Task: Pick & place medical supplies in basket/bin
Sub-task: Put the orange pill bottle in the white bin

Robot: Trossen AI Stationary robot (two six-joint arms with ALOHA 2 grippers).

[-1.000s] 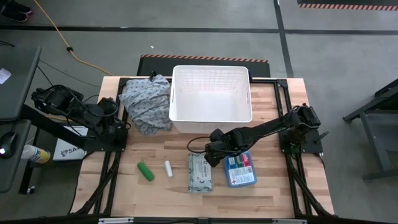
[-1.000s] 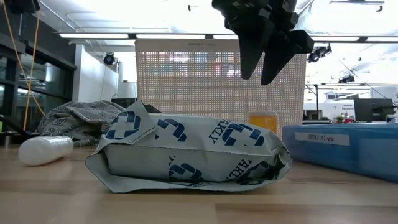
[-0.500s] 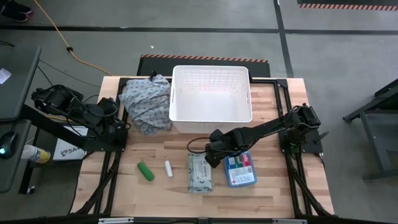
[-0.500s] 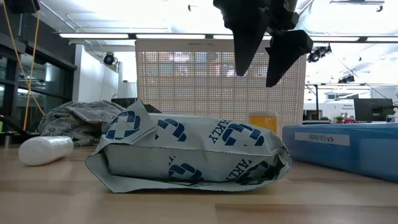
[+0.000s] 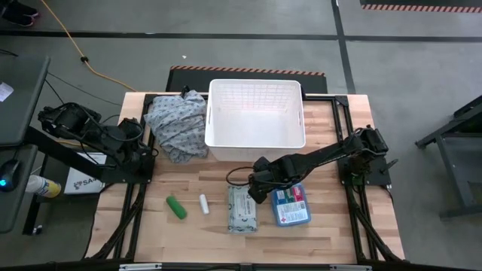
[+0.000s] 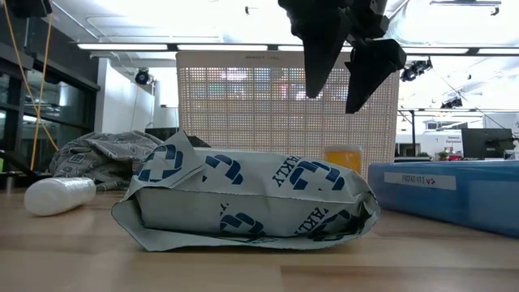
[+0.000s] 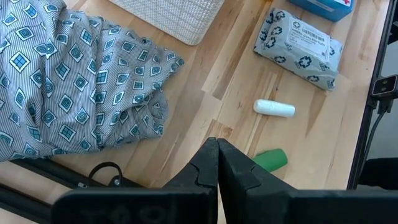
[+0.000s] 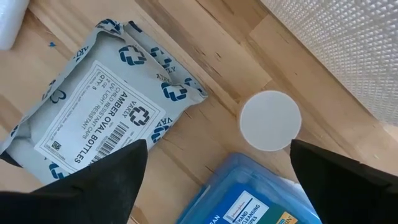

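I get even, bright overhead light on the worktop (image 5: 188, 181) with soft shadows; in the low view the ceiling strip lights (image 6: 122, 46) glare (background washed out, slightly soft).

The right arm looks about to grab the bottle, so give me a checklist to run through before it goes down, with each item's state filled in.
1. Right gripper open: ok, the fingers stand wide apart.
2. Gripper over the bottle: ok, its white cap lies between the fingers in the right wrist view.
3. Bottle upright: ok, the cap faces straight up.
4. Room around the bottle: not ok, the grey pack and the blue box lie close beside it; a finger may nudge one.
5. Basket ready: ok, nothing shows inside it from above.
6. Left gripper out of the way: ok, shut near the cloth, away from the bottle.
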